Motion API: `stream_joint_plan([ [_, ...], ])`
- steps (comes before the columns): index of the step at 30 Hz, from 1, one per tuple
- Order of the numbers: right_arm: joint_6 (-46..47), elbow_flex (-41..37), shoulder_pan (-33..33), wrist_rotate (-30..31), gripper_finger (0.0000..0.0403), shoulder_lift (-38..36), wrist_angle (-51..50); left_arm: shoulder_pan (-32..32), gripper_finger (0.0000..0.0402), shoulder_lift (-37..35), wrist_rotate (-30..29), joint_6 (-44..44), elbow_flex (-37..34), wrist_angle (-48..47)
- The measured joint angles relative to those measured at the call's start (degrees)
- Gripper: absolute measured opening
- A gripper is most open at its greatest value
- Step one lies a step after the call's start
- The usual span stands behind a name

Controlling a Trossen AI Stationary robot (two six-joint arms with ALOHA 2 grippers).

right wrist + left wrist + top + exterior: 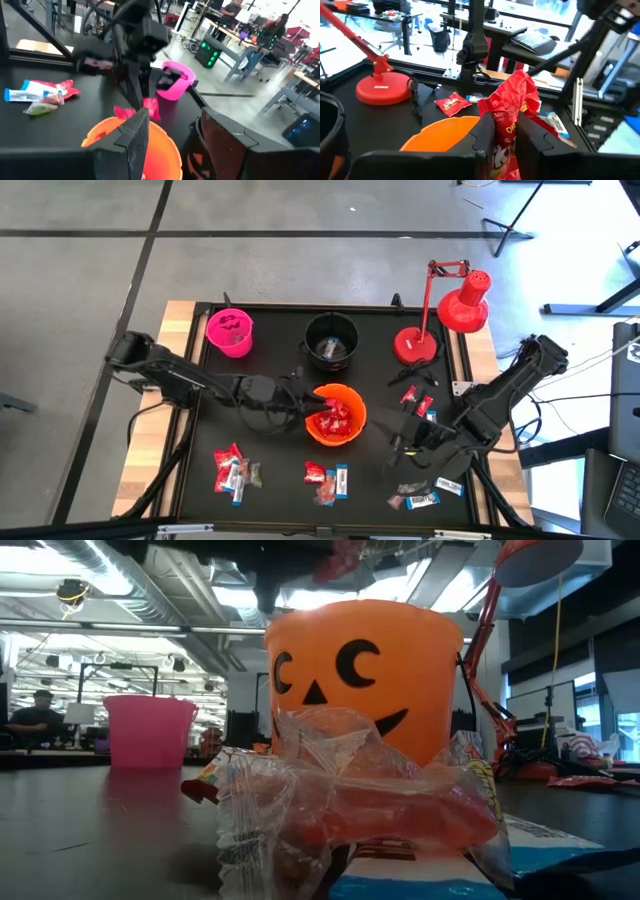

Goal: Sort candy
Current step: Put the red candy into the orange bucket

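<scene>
My left gripper (pixel 305 408) reaches in from the table's left over the rim of the orange bucket (pixel 338 388) and is shut on a crumpled red candy packet (pixel 512 100). The bucket holds several red packets and shows under the fingers in the left wrist view (pixel 440 132). My right gripper (pixel 398 442) hovers open just right of the bucket with nothing between its fingers (pixel 180 145). From there the left gripper's red packet (pixel 150 107) shows above the orange bucket (pixel 102 132). Loose candy lies along the table's near side (pixel 327 480). My left gripper pinches the red packet between its two fingers (pixel 485 135), on the packet's near part (pixel 504 142). The fingers come roughly level from the table's left. The rest of the packet sticks out crumpled past the fingertips, lifted clear over the orange bucket.
A pink bucket (pixel 231 332) and a black bucket (pixel 332 340) stand at the far side, and a red desk lamp (pixel 440 320) at the far right. Candy piles lie at the near left (pixel 235 470), near right (pixel 425 495) and by the lamp (pixel 418 400). A clear-wrapped sweet (pixel 330 800) lies close in the low view.
</scene>
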Motion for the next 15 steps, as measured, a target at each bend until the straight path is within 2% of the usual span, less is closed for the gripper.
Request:
stream_joint_plan([
  [4, -0.7, 0.0, 0.0, 0.7, 0.0177, -0.3, -0.1, 1.0, 0.0076, 0.8, 0.9, -1.6, 0.0, 0.5],
  [9, -0.6, 0.4, 0.0, -0.1, 0.0177, -1.2, 0.2, 1.0, 0.0131, 0.9, 6.0, 2.0, 0.0, -0.7],
  [15, -0.6, 6.3, 0.0, -3.9, 0.0177, -1.3, -3.8, 0.7, 0.0188, 0.9, 6.1, 3.5, 0.2, -0.7],
])
